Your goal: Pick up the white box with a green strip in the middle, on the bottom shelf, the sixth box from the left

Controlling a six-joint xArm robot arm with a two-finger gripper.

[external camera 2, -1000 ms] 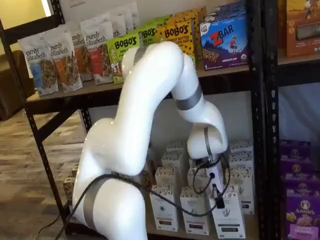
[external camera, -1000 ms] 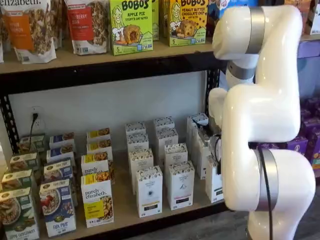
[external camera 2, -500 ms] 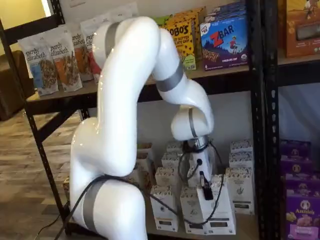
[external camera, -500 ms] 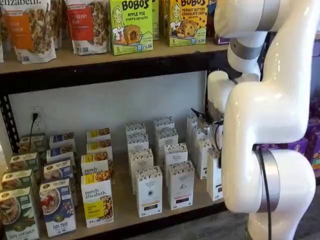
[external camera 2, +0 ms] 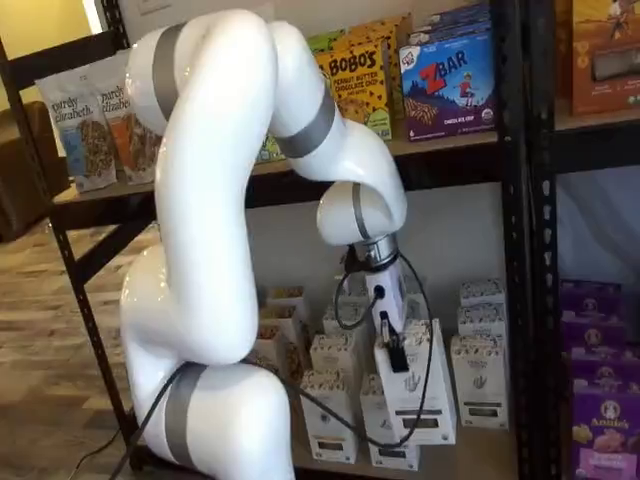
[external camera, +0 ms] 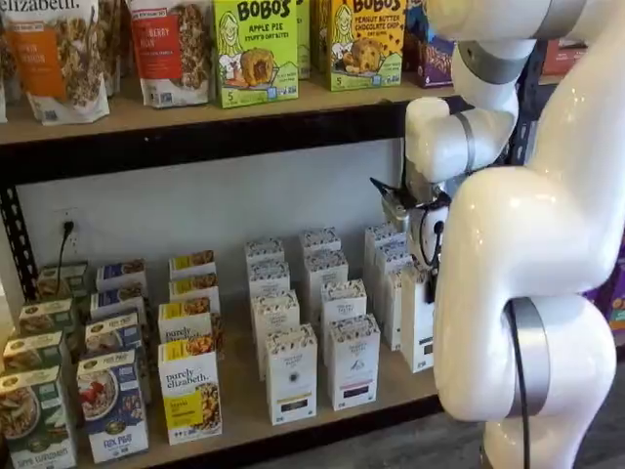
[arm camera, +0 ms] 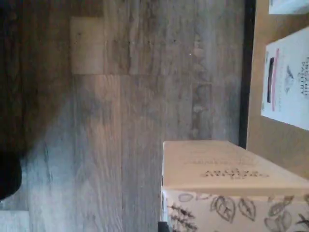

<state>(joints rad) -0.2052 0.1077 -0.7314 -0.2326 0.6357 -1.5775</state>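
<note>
My gripper [external camera 2: 392, 350] is shut on the white box [external camera 2: 420, 390], a tall narrow carton with a speckled top band and a dark label near its base. It holds the box tilted, just in front of the other white cartons over the bottom shelf [external camera 2: 480, 455]. In a shelf view the white box [external camera: 418, 327] hangs over the right end of the bottom shelf [external camera: 244, 391], partly behind my arm, with the gripper [external camera: 428, 278] on its top. The wrist view shows the white box's top [arm camera: 227, 169] close up, past the shelf's black rail [arm camera: 248, 72].
Rows of similar white cartons [external camera: 291, 371] fill the shelf's middle, with yellow-labelled purely elizabeth boxes [external camera: 188, 391] and blue cereal boxes [external camera: 112, 401] to the left. Bobo's boxes [external camera: 256, 49] stand on the shelf above. A black upright [external camera 2: 515, 250] and purple boxes [external camera 2: 605, 420] lie to the right.
My arm has swung up and back from the shelf. The gripper has drawn the white box out of its row, forward and slightly up.
</note>
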